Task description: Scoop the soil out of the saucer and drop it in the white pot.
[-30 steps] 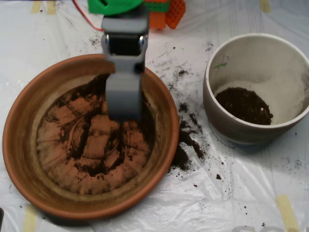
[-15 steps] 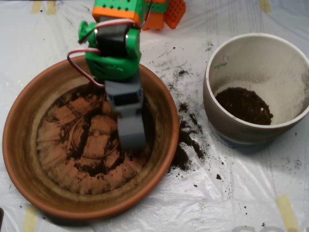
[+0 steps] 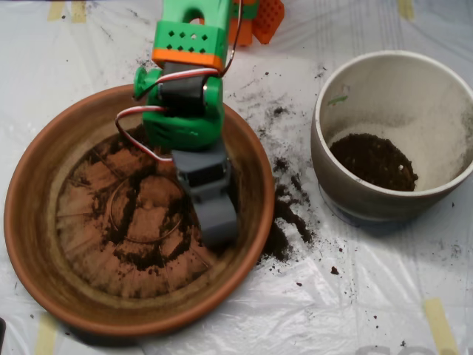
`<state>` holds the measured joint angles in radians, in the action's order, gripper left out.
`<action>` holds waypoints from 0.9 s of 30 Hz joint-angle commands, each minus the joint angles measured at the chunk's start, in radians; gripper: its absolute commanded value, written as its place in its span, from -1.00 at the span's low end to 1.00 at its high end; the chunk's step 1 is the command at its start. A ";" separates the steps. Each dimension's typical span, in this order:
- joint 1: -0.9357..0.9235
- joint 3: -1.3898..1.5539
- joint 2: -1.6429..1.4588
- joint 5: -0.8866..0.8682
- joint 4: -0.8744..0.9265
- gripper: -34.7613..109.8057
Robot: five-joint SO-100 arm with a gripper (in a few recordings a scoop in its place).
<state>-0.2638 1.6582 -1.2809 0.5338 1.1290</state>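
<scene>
1. The terracotta saucer (image 3: 33,222) fills the left and middle of the overhead view, sitting on white plastic sheeting (image 3: 384,296) with strips of yellowish tape under it.
2. Thin streaks and small clumps of dark soil (image 3: 137,255) lie across the saucer's ridged base, thickest near the middle and along the lower part; much of the orange base is bare or only dusted.
3. The green and orange arm (image 3: 185,89) reaches down from the top edge over the saucer's upper rim, with red and white wires looping at its left side.
4. At its end the grey scoop (image 3: 218,222) points down into the right part of the saucer, its tip at or close to the base near the inner wall. From above I cannot tell whether its two shells are spread or pressed together, nor whether it carries soil.
5. Spilled soil (image 3: 284,218) is scattered on the sheeting between the saucer and the pot, with a thicker patch just outside the saucer's right rim.
6. The white pot (image 3: 329,170) stands at the right, apart from the saucer, with a dark heap of soil lying on its bottom.
</scene>
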 commanded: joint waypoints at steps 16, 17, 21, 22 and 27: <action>0.025 0.377 -0.348 0.281 -0.081 -0.11; 0.021 0.403 -0.368 0.307 -0.089 -0.11; 0.003 0.479 -0.422 0.370 -0.115 -0.21; -0.006 0.486 -0.426 0.380 -0.117 -0.27; -0.052 0.508 -0.422 0.416 -0.133 -0.34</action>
<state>-0.2746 2.1246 -1.6843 0.9173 0.9894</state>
